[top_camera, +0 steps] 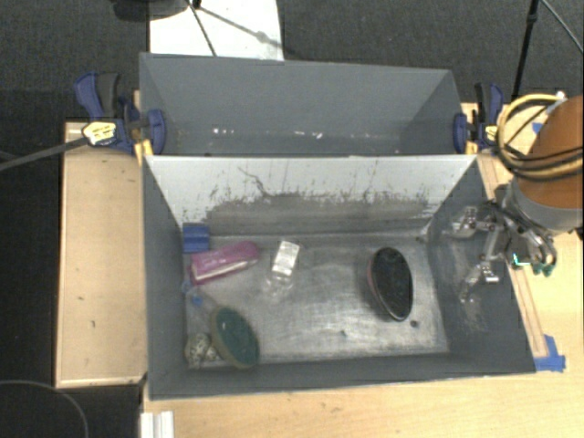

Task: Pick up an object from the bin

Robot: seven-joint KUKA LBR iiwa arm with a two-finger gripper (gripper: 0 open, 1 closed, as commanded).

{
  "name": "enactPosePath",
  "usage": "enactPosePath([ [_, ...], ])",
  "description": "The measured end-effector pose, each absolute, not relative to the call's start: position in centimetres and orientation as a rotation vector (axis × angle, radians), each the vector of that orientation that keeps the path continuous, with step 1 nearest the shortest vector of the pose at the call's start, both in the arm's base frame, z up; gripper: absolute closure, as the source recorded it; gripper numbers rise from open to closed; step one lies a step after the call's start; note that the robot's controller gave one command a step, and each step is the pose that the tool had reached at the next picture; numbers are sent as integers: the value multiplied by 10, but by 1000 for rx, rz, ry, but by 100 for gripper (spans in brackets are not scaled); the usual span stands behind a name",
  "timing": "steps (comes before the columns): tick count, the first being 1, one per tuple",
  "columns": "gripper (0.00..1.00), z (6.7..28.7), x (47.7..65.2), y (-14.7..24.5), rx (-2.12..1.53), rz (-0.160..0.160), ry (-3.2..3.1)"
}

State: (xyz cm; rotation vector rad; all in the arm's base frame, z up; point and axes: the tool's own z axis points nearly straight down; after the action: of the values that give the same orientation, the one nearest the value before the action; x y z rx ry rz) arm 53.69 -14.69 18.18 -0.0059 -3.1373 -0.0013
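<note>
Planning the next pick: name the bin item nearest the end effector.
The black oval brush, right of centre; the pink bar, clear packet and green disc lie farther left from the end effector.

Dark speckled floor [55,26] with a white sheet [255,7] and a dark cable [41,152] lying on it.
</note>
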Motion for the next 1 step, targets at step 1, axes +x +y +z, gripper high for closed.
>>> enactPosePath([
  [1,0,131,527,-52,-438,-5,-3111],
])
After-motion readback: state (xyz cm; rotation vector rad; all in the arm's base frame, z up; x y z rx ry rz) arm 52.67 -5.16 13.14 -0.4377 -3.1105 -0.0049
